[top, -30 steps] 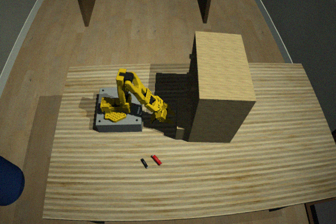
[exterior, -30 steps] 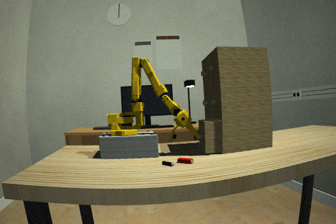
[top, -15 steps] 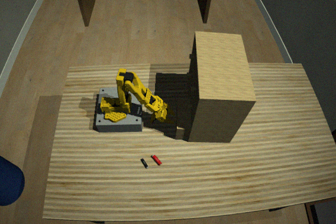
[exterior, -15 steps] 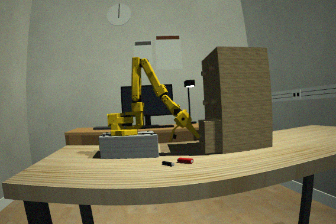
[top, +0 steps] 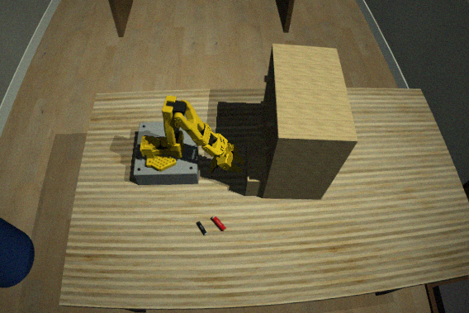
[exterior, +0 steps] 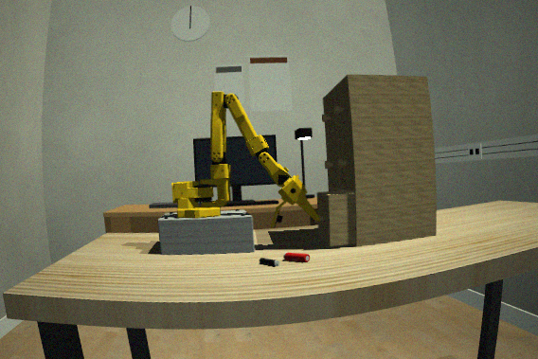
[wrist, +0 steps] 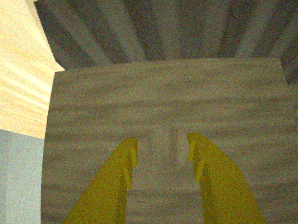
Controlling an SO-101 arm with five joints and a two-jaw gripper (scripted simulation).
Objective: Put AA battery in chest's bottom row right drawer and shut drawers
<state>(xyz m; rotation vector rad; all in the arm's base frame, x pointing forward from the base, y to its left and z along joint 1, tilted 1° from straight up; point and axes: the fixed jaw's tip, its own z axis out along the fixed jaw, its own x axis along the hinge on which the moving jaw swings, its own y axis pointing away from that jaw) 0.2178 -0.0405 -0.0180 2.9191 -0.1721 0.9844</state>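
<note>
The narrowly spread jaws of the yellow gripper (top: pixel 227 170) (exterior: pixel 296 223) (wrist: pixel 163 136) are held at the pale wooden knob (wrist: pixel 164 146) of the protruding bottom-right wooden drawer (top: pixel 253 187) (exterior: pixel 337 219) (wrist: pixel 100 110); contact cannot be told. Outward, a black cylindrical battery (top: pixel 201 228) (exterior: pixel 269 262) and a larger red cylinder (top: pixel 218 223) (exterior: pixel 296 257) are seen lying on the striped wooden table (top: pixel 165 267) (exterior: pixel 166 282); which is the AA cannot be told.

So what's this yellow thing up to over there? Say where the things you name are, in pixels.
It's a robot arm, with its gripper (top: pixel 227 171) (exterior: pixel 297 224) (wrist: pixel 162 136) at the front of a partly open bottom right drawer (top: pixel 253 187) (exterior: pixel 342 221) (wrist: pixel 100 115). The fingers stand either side of the drawer's handle (wrist: pixel 169 145); whether they grip it is unclear. A small black cylinder (top: pixel 201 228) (exterior: pixel 269 262) and a red one (top: pixel 218 223) (exterior: pixel 296 258) lie on the table, and the battery job isn't finished.
</note>
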